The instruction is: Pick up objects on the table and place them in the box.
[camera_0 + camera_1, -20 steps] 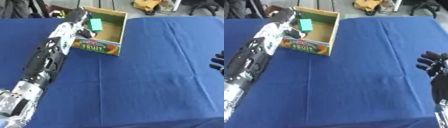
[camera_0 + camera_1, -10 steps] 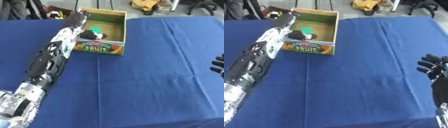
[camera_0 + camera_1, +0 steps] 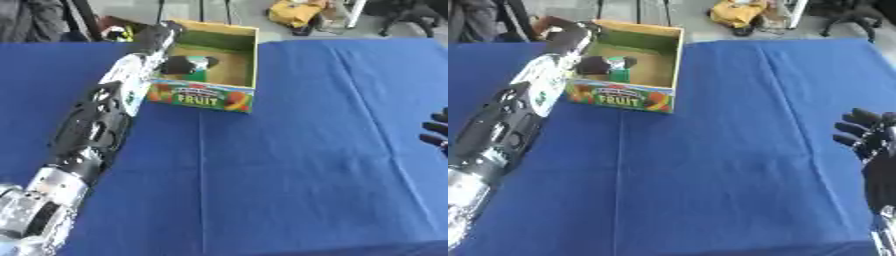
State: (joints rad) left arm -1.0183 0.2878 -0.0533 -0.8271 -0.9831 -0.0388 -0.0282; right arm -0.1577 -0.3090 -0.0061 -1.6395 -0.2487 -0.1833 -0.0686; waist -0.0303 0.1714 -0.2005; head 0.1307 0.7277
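The left hand point(image 3: 179, 65) reaches into the fruit box point(image 3: 229, 97), its fingers over a green object point(image 3: 619, 75). The right hand point(image 3: 866, 136) hovers open near the right worktop point(image 3: 289, 165) edge.

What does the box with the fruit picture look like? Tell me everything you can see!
The box is an open-topped cardboard carton standing upright on the blue table, near its far left side. Its front wall shows colourful fruit pictures and the word FRUIT; the rim is yellowish, the inner back wall green, the floor plain brown. The robot's left hand reaches in over the left wall, with something green beside its dark fingers. Whether the arm touches the wall is unclear.
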